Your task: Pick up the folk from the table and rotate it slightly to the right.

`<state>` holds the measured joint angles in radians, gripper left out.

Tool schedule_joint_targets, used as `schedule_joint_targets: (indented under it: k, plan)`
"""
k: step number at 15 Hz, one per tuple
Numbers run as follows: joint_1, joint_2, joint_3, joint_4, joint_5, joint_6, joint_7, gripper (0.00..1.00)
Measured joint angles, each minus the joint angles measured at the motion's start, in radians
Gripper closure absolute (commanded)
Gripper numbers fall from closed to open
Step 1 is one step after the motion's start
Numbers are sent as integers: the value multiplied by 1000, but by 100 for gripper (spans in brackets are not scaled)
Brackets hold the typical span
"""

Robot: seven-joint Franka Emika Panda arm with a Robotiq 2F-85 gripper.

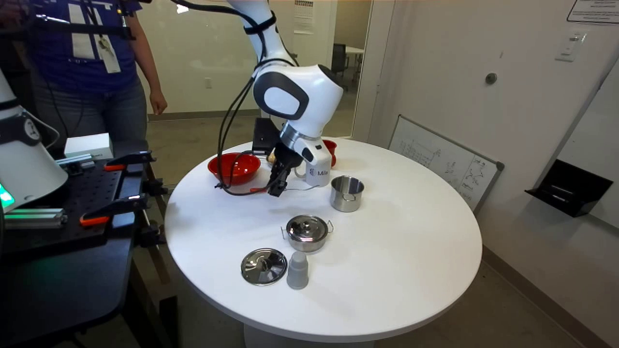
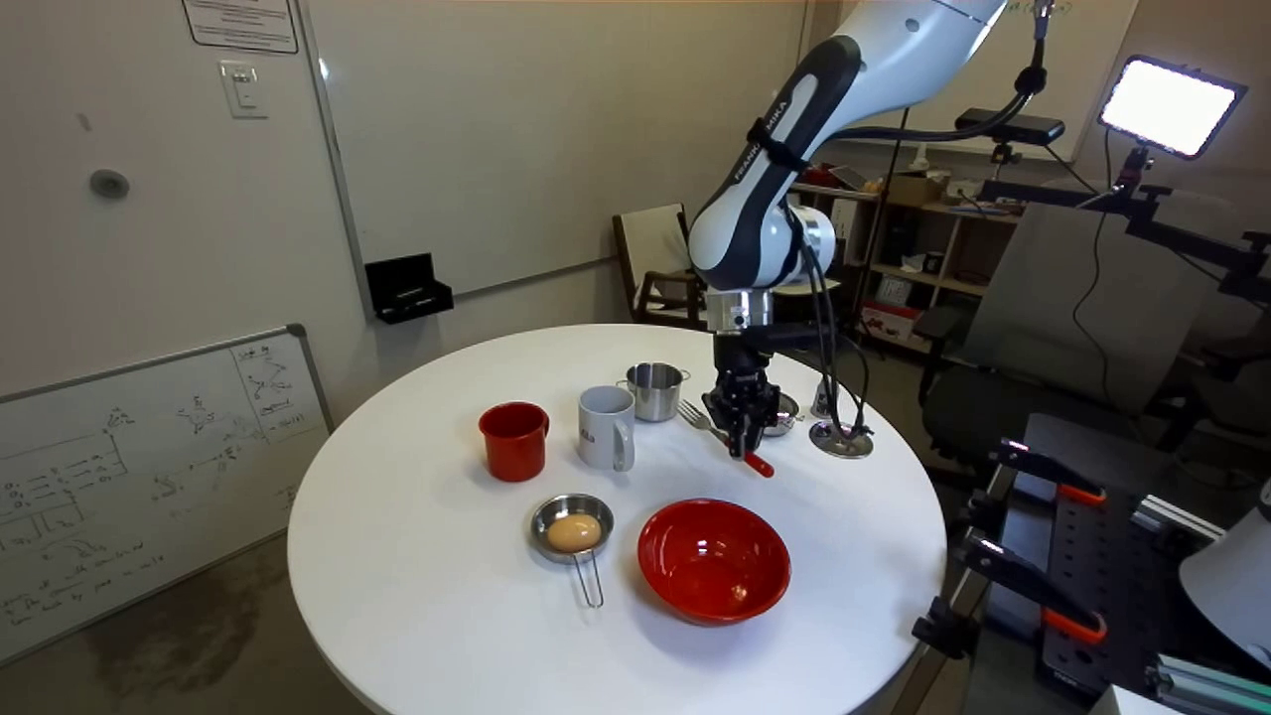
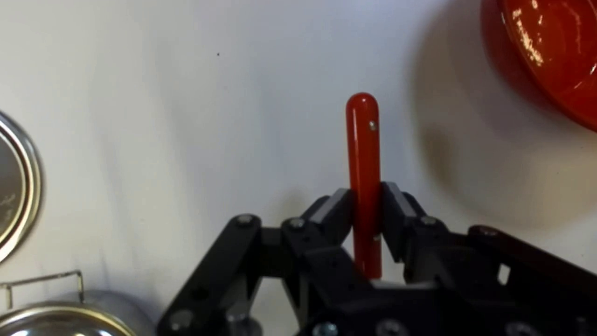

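Red-handled fork (image 3: 365, 177), hand (image 3: 367, 205) clamped on it — white table (image 2: 427, 556) beneath (red bowl (image 2: 713, 561) nearby)

Red-handled, silver-headed fork (image 3: 364, 151), black claw (image 3: 367, 200), plain white table (image 1: 401, 241), red bowl (image 2: 713, 561)

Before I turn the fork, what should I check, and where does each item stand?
1. Gripper shut on the fork by its red handle: ok.
2. Fork raised off the table: cannot tell.
3. Handle end apart from the red bowl: ok, wrist view shows a gap.
4. Tines apart from the white mug: ok.
5. Room to turn beside the steel pot: cannot tell; tines look close.
6. Tines showing in the wrist view: not ok, only the handle does.
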<state>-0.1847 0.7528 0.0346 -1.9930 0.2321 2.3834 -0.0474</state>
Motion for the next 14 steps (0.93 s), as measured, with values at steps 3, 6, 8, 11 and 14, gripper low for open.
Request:
schedule_joint_targets:
  k: [3,6,8,11,14]
  plan:
    - [0,20,-17,-11,60,54,86,89]
    - [0,47,-23,-10,123,114,172,89]
    - [2,62,-24,-5,151,158,224,89]
    - [12,76,-28,6,163,199,302,89]
    - [20,88,-32,20,165,206,354,45]
